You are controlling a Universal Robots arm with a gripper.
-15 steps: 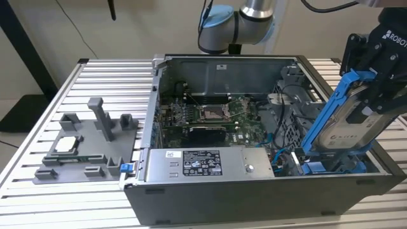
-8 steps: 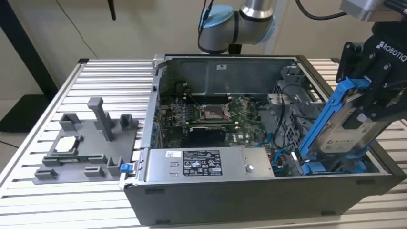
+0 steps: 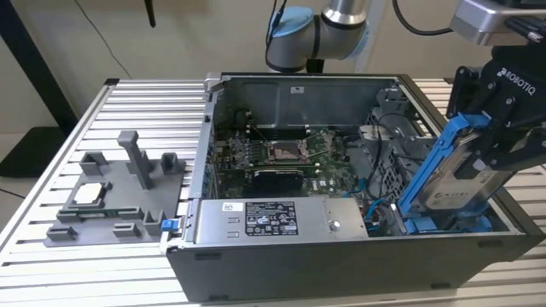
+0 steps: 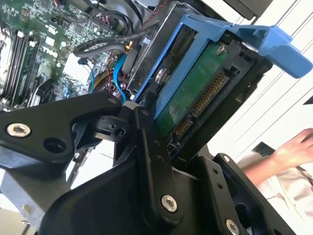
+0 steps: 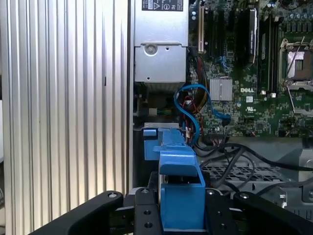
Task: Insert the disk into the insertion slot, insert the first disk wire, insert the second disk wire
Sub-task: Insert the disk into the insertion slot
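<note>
We have our black gripper (image 3: pixel 488 150) clamped firmly onto the flat silver-grey disk in a bright blue plastic frame (image 3: pixel 456 188), tilted with its lower end just inside the open grey metal computer case (image 3: pixel 341 262), so we judge slotting and both wire insertions left.

The exterior view looks down at a slant, from some way off, on the whole open computer case (image 3: pixel 282 256) and slatted table (image 3: pixel 128 109). Both wrist views sit close against the disk (image 4: pixel 195 88) (image 5: pixel 181 186), sharing it and the motherboard (image 4: pixel 34 39) (image 5: pixel 254 98).
</note>
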